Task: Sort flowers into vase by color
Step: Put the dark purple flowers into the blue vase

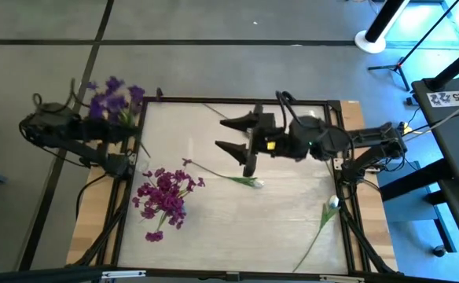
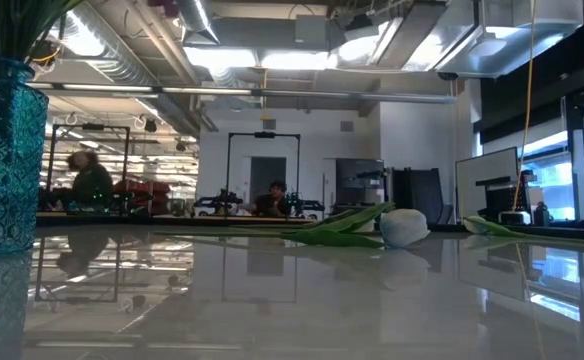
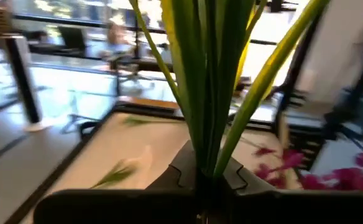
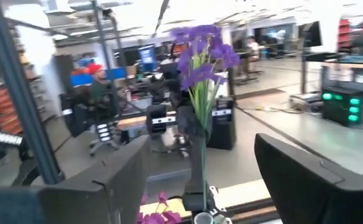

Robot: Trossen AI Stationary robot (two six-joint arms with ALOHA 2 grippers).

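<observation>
My left gripper (image 3: 206,179) is shut on a bunch of violet-purple flowers (image 1: 115,97) at the table's far left corner. The right wrist view also shows this bunch (image 4: 201,50) standing upright. My right gripper (image 1: 229,135) hangs open over the table's middle with nothing between its fingers. A magenta bunch (image 1: 163,200) shows at the near left. One white bud (image 1: 255,182) lies on its side mid-table, and a second (image 1: 332,204) lies near the right edge. In the low view a teal vase (image 2: 2,150) stands at the left, with green stems rising out of it. My left gripper pinches the bunch's green stems (image 3: 207,149) together between its two fingers. The fingers come about level from the table's left side and lie across the stems. The bunch stands roughly upright with its blooms (image 4: 200,53) above the fingers, lifted clear of the table. The stems' lower ends are hidden.
A black frame (image 1: 237,101) runs round the pale tabletop. The long thin stem (image 1: 308,248) of the right-hand bud reaches toward the near edge. Bare tabletop lies between the magenta bunch and the right edge. People sit in the room behind (image 2: 272,200).
</observation>
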